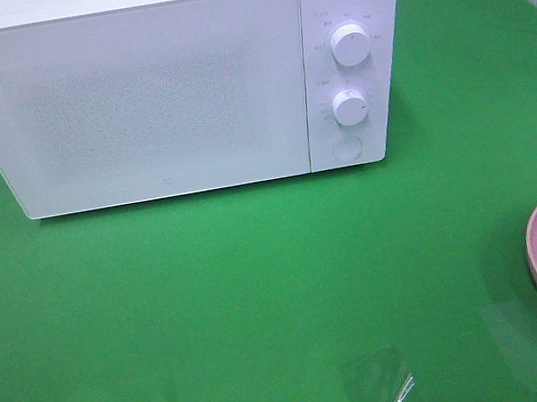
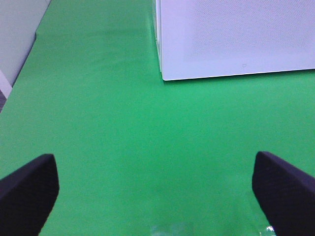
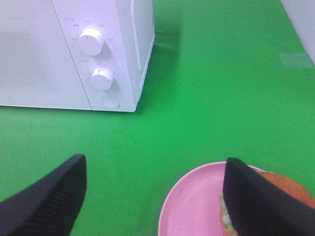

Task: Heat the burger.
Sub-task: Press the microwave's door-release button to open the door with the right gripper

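**A:** How do your grippers stand?
**B:** Your left gripper [image 2: 155,196] hangs spread wide over the green desk [image 2: 123,123]. Your right gripper [image 3: 152,201] gapes too, with nothing between its jaws.
**A:** And your burger [image 3: 291,189]?
**B:** It's on the pink plate [image 3: 192,209], partly hidden by that gripper. Farther back, the white microwave [image 1: 131,90] stands with its door closed.

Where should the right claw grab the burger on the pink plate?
Probably across the bun's round sides, coming down from above. The burger sits on the pink plate, whose raised rim would block a low side approach. The right claw is open beside it. The burger is partly hidden, so this is a best guess.
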Tool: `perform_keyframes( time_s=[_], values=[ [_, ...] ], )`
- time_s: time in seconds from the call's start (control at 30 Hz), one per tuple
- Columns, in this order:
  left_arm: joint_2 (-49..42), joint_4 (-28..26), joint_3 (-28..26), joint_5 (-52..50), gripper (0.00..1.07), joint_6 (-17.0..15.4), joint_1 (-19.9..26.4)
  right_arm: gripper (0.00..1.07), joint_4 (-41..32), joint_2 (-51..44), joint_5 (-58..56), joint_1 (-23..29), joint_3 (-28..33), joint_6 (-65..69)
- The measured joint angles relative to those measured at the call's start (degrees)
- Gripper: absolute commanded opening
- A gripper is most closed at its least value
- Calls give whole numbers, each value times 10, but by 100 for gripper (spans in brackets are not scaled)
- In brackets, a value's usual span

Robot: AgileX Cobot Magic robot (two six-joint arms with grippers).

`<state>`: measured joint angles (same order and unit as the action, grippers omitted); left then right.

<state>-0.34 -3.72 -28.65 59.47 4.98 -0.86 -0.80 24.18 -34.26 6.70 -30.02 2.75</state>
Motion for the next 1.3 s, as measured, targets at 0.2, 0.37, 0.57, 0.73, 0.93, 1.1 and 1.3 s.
perform_keyframes(
  time_s=[0.2,0.37,0.57,0.73,0.93,1.1,1.3],
  values=[
    [0,0,0,0,100,0,0,75,0,48,50,0,0,0],
    [0,0,0,0,100,0,0,75,0,111,135,0,0,0],
    [0,0,0,0,100,0,0,75,0,175,228,0,0,0],
    [0,0,0,0,100,0,0,75,0,248,313,0,0,0],
    [0,0,0,0,100,0,0,75,1,301,377,0,0,-1],
    [0,0,0,0,100,0,0,73,15,345,446,0,2,-24],
    [0,0,0,0,100,0,0,73,-4,387,584,0,34,-65]
  ],
)
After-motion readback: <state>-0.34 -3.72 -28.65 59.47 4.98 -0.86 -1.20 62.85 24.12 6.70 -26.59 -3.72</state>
